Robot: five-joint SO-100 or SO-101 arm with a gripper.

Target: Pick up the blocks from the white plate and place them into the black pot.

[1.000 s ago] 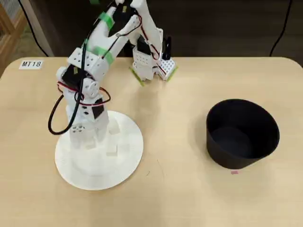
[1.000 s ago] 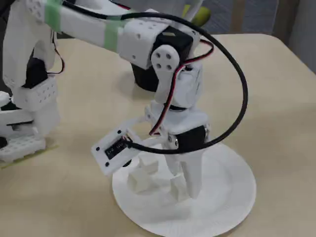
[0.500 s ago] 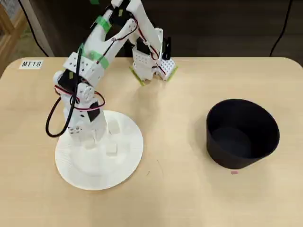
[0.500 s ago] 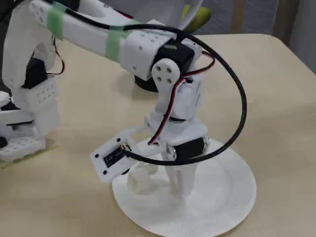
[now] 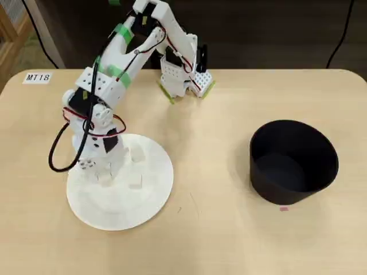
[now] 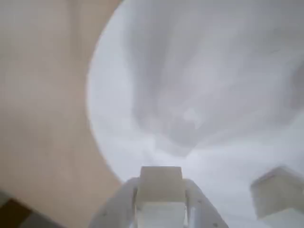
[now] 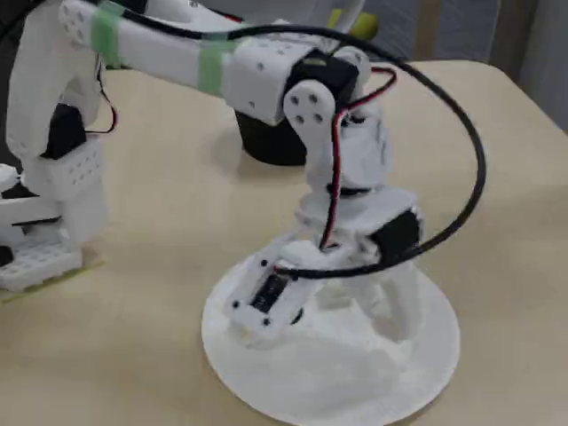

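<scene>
The white plate [image 5: 150,197] lies on the left of the table in the overhead view. My gripper [image 5: 103,173] is down over its left part. In the wrist view my gripper [image 6: 160,186] is shut on a pale block [image 6: 160,176], a finger on each side. I cannot tell whether the block is off the plate [image 6: 199,71]. A second block [image 6: 278,190] lies to its right. The overhead view shows two loose blocks [image 5: 137,153] [image 5: 135,181] on the plate. The black pot [image 5: 293,162] stands far right, its dark inside showing nothing. In the fixed view the pot [image 7: 266,146] is behind the arm.
The arm's base [image 5: 184,80] sits at the table's back edge, and its black cable [image 5: 57,149] loops out left of the plate. A label reading MT18 [image 5: 38,77] is stuck at the back left corner. Bare wooden table [image 5: 212,172] lies between plate and pot.
</scene>
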